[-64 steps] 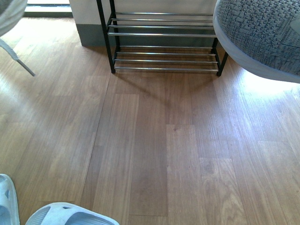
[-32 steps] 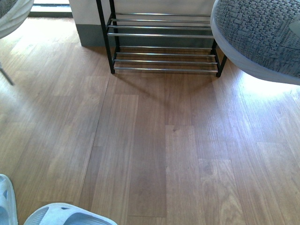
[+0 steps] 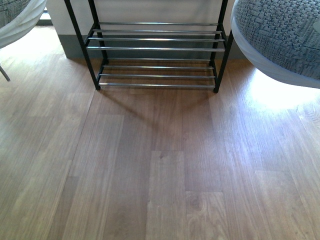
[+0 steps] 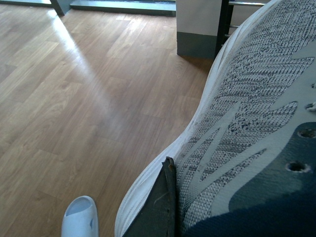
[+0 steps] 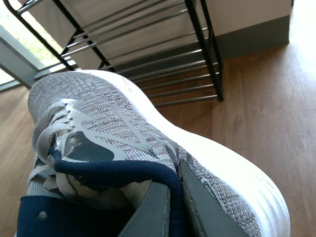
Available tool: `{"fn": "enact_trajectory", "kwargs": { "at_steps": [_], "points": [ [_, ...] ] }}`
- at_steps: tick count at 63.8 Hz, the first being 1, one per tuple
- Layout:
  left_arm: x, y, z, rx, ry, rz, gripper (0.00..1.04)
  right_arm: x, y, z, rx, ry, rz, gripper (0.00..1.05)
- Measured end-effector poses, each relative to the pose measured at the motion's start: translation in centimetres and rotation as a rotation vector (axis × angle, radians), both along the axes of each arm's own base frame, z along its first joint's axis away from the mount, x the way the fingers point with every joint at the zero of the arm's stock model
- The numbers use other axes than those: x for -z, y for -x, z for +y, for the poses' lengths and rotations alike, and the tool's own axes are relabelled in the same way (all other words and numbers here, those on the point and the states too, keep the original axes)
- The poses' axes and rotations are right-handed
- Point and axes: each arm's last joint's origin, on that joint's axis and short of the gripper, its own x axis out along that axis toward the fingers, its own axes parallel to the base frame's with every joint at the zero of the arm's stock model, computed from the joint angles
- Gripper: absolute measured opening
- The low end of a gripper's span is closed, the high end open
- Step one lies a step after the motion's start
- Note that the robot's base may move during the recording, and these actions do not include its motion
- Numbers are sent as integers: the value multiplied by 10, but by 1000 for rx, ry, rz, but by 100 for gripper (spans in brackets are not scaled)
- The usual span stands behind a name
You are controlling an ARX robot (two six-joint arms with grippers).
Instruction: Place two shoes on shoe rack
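The shoe rack (image 3: 156,48), a black frame with chrome rods, stands against the wall straight ahead. One grey knit sneaker (image 3: 280,35) hangs high at the right of the front view, and another grey knit sneaker (image 3: 15,15) shows at the top left corner. My left gripper (image 4: 175,170) is shut on the side of its sneaker (image 4: 247,113), with one dark finger (image 4: 160,207) outside the upper and the other hidden. My right gripper (image 5: 174,175) is shut on the navy collar of its sneaker (image 5: 123,128), whose toe points toward the rack (image 5: 148,49).
A pale blue slide slipper (image 4: 80,217) lies on the wood floor (image 3: 160,165) below my left gripper. A white wall with a grey skirting (image 3: 70,47) runs behind the rack. A window frame (image 5: 19,69) sits beside the rack.
The front view has closed in on the rack, which now sits larger and further left. The pale blue slippers have dropped out of its bottom edge. Both sneakers stay held aloft.
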Motion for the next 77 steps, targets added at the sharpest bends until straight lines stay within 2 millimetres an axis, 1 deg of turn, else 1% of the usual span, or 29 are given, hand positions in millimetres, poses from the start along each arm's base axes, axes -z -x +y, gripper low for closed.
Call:
{"fn": "enact_trajectory", "kwargs": {
  "at_steps": [77],
  "points": [
    [0,0,0,-7,-4,1,2,0,0,0,-10,-2,0,1]
  ]
}}
